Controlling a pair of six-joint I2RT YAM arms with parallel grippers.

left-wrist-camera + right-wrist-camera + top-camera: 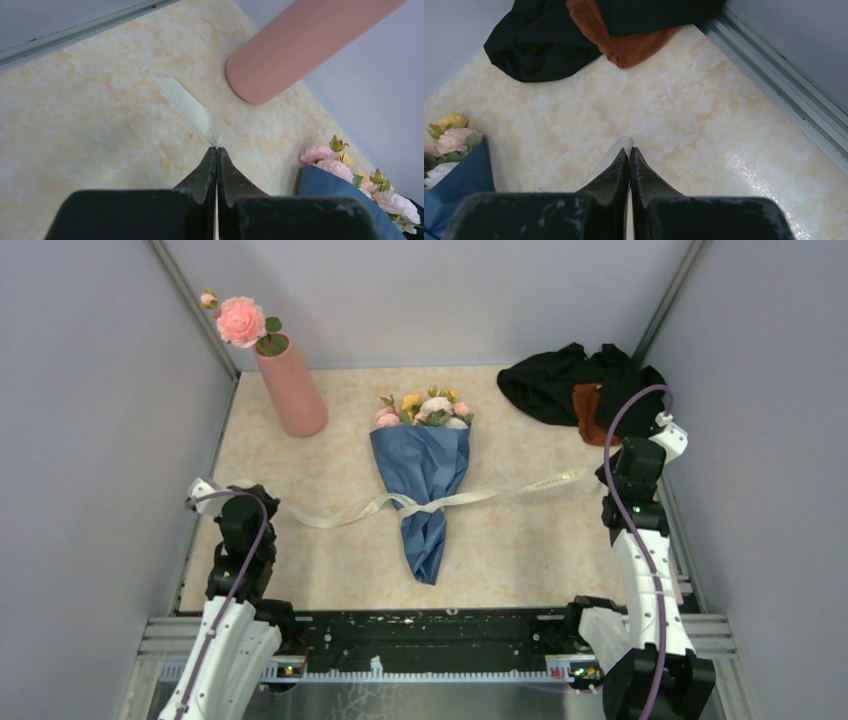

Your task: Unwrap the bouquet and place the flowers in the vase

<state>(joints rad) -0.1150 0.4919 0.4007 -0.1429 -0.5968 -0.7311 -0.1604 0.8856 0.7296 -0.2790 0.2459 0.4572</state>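
There is one bouquet (pixel 425 475) in blue paper, and one cream ribbon (pixel 340 512) with two long tails, one running out to each side. The small flowers (pixel 425 408) at the bouquet's wide end are several, in pink, yellow and white, but they crowd too closely for an exact count. There is one salmon-pink vase (pixel 293 390), which holds one large pink rose (pixel 240 320) and one small bud (pixel 208 300). One cloth heap (pixel 560 380) shows two colours, black and brown. All of it sits on one surface (pixel 520 540). Two arms are in view, each with one tool: the left tool (pixel 217 149) and the right tool (pixel 628 150), with two fingers apiece.
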